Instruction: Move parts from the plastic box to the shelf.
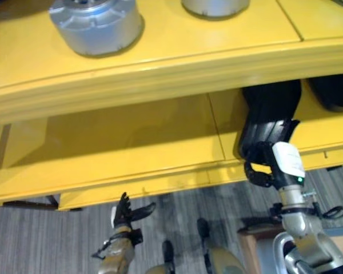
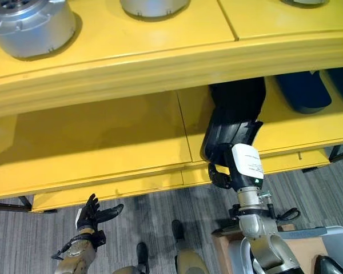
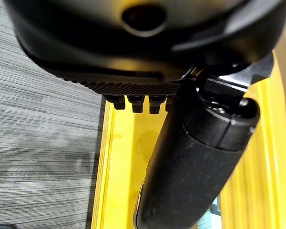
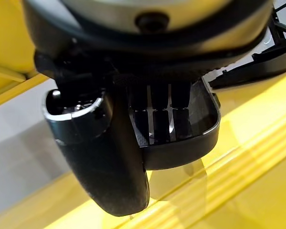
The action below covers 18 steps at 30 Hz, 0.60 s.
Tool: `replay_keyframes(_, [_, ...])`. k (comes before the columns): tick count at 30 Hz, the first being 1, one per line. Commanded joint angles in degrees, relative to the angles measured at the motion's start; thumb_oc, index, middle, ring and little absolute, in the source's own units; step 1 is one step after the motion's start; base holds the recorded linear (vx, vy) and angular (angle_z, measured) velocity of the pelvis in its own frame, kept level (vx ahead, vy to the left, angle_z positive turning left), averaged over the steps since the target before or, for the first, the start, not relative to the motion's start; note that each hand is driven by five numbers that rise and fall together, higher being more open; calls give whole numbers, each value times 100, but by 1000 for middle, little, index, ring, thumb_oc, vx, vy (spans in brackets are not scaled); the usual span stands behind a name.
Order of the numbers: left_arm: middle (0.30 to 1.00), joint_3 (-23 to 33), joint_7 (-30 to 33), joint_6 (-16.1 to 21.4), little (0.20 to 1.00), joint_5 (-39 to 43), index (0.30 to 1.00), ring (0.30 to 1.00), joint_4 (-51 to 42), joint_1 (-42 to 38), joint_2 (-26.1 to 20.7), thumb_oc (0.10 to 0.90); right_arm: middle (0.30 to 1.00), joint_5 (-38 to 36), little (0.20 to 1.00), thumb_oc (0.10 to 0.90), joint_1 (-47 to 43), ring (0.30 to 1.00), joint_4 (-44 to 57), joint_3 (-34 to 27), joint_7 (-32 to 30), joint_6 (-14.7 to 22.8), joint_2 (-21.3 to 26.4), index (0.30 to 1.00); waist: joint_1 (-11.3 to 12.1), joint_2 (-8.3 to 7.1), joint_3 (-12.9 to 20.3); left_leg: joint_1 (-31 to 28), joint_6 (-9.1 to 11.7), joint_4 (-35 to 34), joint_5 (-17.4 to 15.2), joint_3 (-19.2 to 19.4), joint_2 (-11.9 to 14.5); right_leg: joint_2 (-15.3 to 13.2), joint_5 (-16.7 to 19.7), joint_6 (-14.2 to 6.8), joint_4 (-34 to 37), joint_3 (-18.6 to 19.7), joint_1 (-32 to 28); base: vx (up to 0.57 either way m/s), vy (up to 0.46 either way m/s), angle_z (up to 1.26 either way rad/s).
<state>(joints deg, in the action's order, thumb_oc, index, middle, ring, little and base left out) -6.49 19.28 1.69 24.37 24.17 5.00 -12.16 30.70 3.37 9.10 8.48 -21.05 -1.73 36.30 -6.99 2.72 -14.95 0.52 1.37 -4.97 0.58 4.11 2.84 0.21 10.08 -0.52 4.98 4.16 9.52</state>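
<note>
A black moulded part point(image 1: 270, 117) stands at the front edge of the yellow shelf's lower level point(image 1: 120, 142). My right hand point(image 1: 257, 168) reaches up from below and is shut on its lower end. In the right wrist view the fingers point(image 4: 161, 117) curl over the rim of the black part point(image 4: 202, 124), with the thumb point(image 4: 102, 157) in front. My left hand point(image 1: 128, 214) hangs low over the floor, below the shelf front, fingers spread and holding nothing. The plastic box point(image 2: 338, 233) sits at the lower right with a dark part point(image 2: 330, 266) inside.
Three silver metal parts point(image 1: 97, 25) point(image 1: 214, 7) rest on the shelf's upper level point(image 1: 217, 40). Another dark part point(image 2: 303, 91) lies on the lower level, right of the held one. Grey striped floor point(image 1: 40, 240) runs under the shelf.
</note>
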Motion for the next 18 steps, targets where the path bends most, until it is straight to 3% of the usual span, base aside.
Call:
replay_keyframes(1, [1000,149,4,309,1000,-52,1000,1000,39,-31,-307,900,300,99,300,400,-552,300,797,-239,-309,480,271,300,26,-118,549,23,39,40,24,77,-142,-367,-1407,-451,-849,212,-286,24,-53,8])
replay_keyframes(18, [1000,166,20,331,1000,126,1000,1000,83,185,-211,900,300,-110,300,400,-1477,300,429,485,-9,429,354,300,295,-176,654,-75,38,-3,-24,-133,-154,-444,-1451,-444,-603,-32,-639,20,-15,8])
